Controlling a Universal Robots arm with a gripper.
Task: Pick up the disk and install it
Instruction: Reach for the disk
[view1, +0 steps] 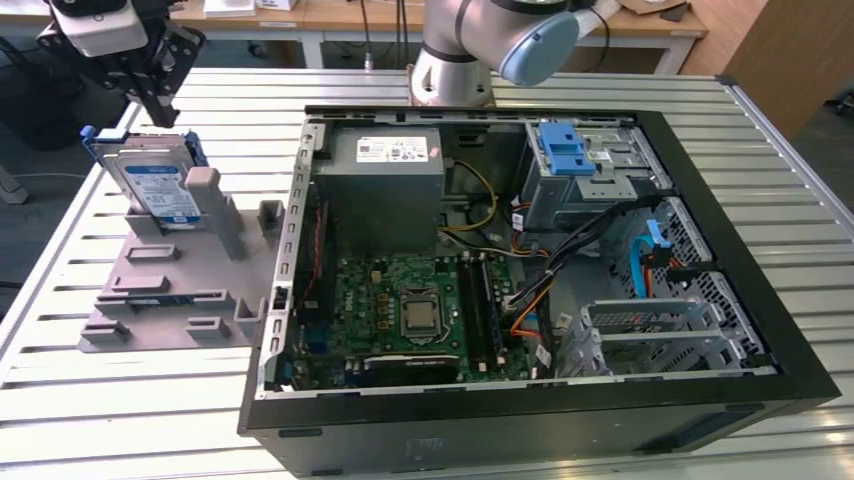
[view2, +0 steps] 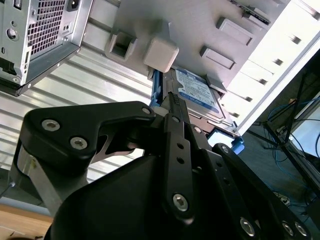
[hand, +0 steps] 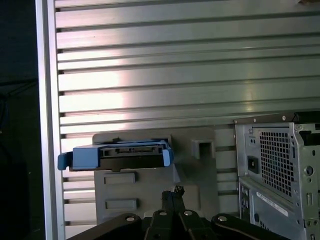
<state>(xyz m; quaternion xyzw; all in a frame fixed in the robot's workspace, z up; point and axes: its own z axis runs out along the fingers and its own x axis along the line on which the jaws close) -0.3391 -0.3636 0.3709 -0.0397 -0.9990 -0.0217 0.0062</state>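
1. Pincer (view1: 163, 110): mine, at the exterior view's left. Its tips are pressed together on nothing, and it hangs just above the disk.
2. Disk (view1: 158, 190): stands on edge in the grey holder (view1: 174, 290) on the desk (view1: 134, 420). I judge it stiff, fairly heavy and shock-sensitive, with smooth, probably slippery faces. Best gripped across the top edge, on the blue frame's sides.
3. Computer case (view1: 534, 410): open, right of the holder, with the drive cage (view1: 601, 185) in its far corner.

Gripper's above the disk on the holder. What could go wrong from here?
1. The gripper looks shut above the upright disk; descending so could strike its top edge.
2. A grey post on the holder stands right beside the disk; a finger may catch it.
3. Loose cables cross inside the case; the disk could snag there.
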